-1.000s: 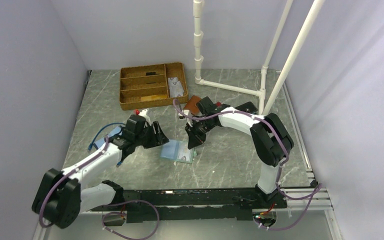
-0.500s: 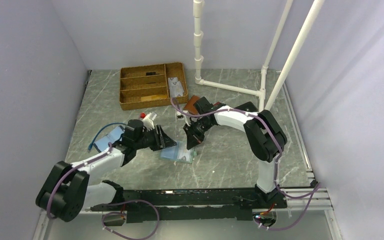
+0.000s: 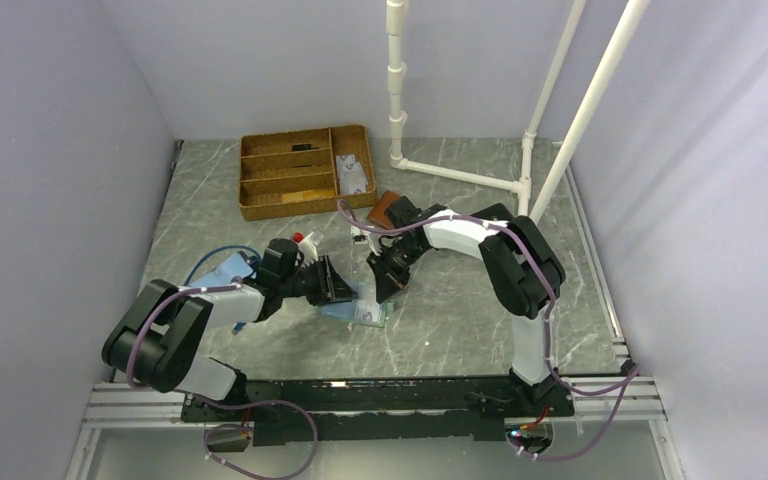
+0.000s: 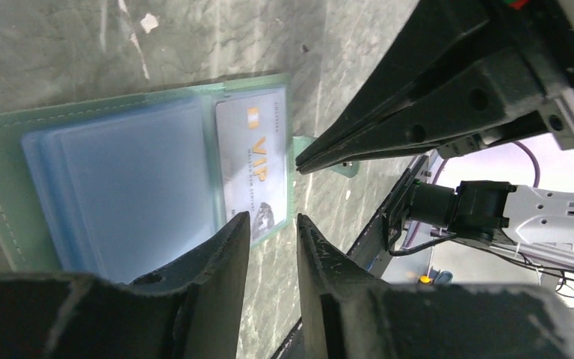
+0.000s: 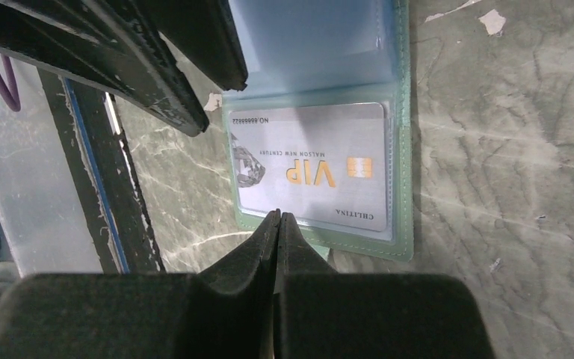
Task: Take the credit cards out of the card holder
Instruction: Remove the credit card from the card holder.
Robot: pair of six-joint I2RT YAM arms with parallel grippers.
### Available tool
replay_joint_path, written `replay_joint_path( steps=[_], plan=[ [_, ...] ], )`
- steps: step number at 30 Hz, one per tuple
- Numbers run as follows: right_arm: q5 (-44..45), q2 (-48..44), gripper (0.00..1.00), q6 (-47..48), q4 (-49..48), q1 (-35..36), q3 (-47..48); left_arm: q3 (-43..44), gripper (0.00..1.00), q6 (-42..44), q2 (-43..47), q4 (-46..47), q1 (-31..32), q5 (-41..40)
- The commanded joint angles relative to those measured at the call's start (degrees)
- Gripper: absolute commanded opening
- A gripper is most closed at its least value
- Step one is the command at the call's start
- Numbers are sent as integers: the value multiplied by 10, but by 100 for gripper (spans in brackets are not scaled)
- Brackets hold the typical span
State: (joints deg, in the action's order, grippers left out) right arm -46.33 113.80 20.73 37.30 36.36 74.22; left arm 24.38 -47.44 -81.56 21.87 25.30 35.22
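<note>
- Since a second ago, the left arm has folded in along the bench (image 3: 460,320), bringing the left claw (image 3: 343,288) from beside the card holder (image 3: 358,310) right up to its edge, its jaws drawn closer.
- Left claw (image 4: 273,221): only a slim gap, with bench showing through it and nothing held; its tips sit at the holder's (image 4: 119,164) greenish border.
- The holder (image 5: 321,45) lies open and flat mid-bench between both claws, with a whitish credit card (image 5: 310,164) still in its pocket.
- That card's (image 4: 250,161) long axis points at the left claw, and its long edge faces the right claw.
- Right claw (image 5: 279,218): jaws pressed together, empty, tips on the holder's border just beside the card. I'd judge it the nearer one for drawing the card out.
- Farther back, a wicker tray (image 3: 260,185) stands well apart.
</note>
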Motion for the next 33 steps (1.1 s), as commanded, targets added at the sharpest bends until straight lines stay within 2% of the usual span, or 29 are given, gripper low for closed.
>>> replay_joint_path(
  steps=[1, 7, 18, 25, 33],
  plan=[
    [8, 15, 0, 12, 17, -1, 23, 19, 36, 5, -31, 23, -2, 17],
    [33, 23, 0, 3, 16, -1, 25, 19, 40, 16, -53, 1, -1, 7],
    [71, 48, 0, -28, 3, 9, 34, 25, 39, 23, -96, -8, -1, 2],
    [91, 72, 0, -99, -43, 14, 42, 20, 35, 12, -129, 13, -1, -1],
    [47, 70, 0, -161, -96, 19, 28, 9, 28, -8, -118, 25, -1, -15]
  ],
)
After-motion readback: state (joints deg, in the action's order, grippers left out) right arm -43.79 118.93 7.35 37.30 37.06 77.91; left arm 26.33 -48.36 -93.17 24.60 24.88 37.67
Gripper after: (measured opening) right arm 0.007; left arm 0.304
